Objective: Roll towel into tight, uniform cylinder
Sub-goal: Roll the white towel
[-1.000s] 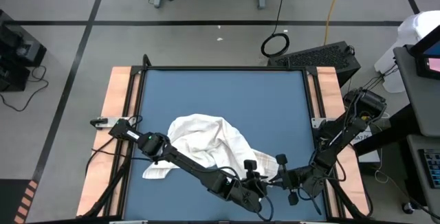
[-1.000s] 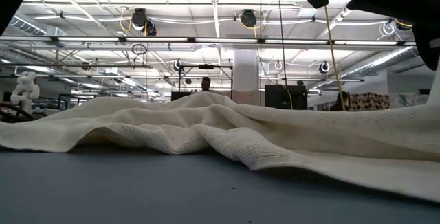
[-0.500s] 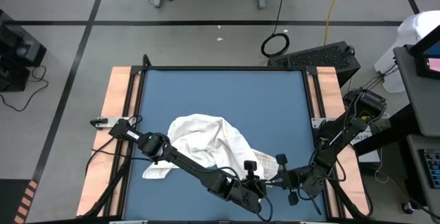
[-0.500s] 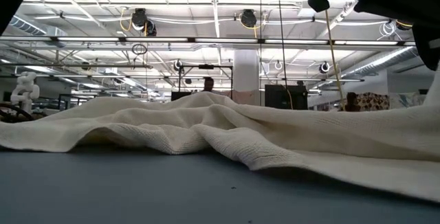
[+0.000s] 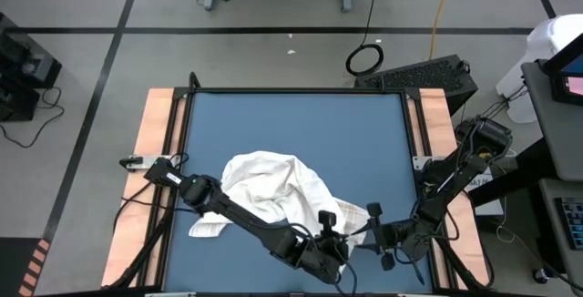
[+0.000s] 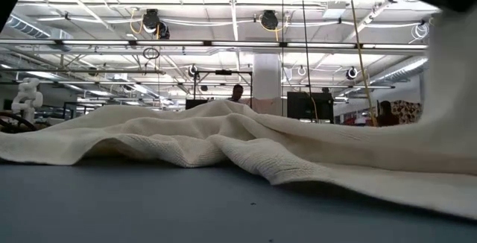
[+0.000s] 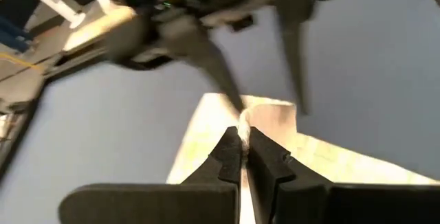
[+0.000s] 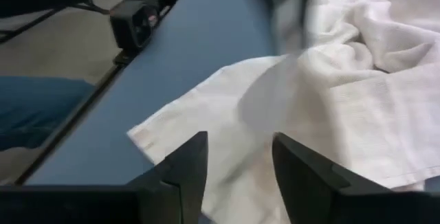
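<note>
Cloth: towel crumpled, unrolled, lower centre of mat.
Left gripper: now pinching towel corner.
Right gripper: just released, fingers spread; regrasp needed.

no readable text, labels, numbers, signs
</note>
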Tool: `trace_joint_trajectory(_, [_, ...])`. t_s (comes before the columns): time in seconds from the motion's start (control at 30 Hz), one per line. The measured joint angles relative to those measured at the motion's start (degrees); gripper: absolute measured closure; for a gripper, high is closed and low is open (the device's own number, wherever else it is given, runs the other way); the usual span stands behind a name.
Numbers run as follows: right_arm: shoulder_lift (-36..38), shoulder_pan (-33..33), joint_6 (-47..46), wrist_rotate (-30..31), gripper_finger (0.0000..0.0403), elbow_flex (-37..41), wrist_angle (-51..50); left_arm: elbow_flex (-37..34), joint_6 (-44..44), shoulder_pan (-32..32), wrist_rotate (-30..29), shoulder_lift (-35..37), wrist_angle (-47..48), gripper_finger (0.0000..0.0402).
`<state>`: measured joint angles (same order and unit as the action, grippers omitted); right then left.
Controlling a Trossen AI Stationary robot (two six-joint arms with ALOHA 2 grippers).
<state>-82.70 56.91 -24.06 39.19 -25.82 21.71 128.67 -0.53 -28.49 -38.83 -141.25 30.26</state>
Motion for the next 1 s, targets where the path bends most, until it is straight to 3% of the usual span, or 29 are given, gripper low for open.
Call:
trace_joint_trajectory(0.17, [0.55, 5.26, -1.44, 0.46, 0.0248, 0.00, 0.94, 0.06, -1.61, 0.31, 0.34, 3.42, 2.82, 0.0394])
trace_joint_trajectory(0.4, [-2.96, 13.87, -1.44, 9.08, 0.0264, -0.04, 3.87, 0.10, -1.38, 1.07, 1.71, 4.89, 6.58, 0.0394])
trace_joint_trajectory(0.73, [-12.12, 9.76, -4.94, 11.49, 0.0304, 0.00, 7.27, -0.62, 1.52, 2.23, 3.31, 4.70, 7.63, 0.0395])
trace_joint_trajectory(1.0, [-6.28, 9.97, -8.37, 16.00, 0.0318, 0.00, -4.42, -0.64, 1.67, 2.23, 2.76, 4.68, 11.21, 0.0395])
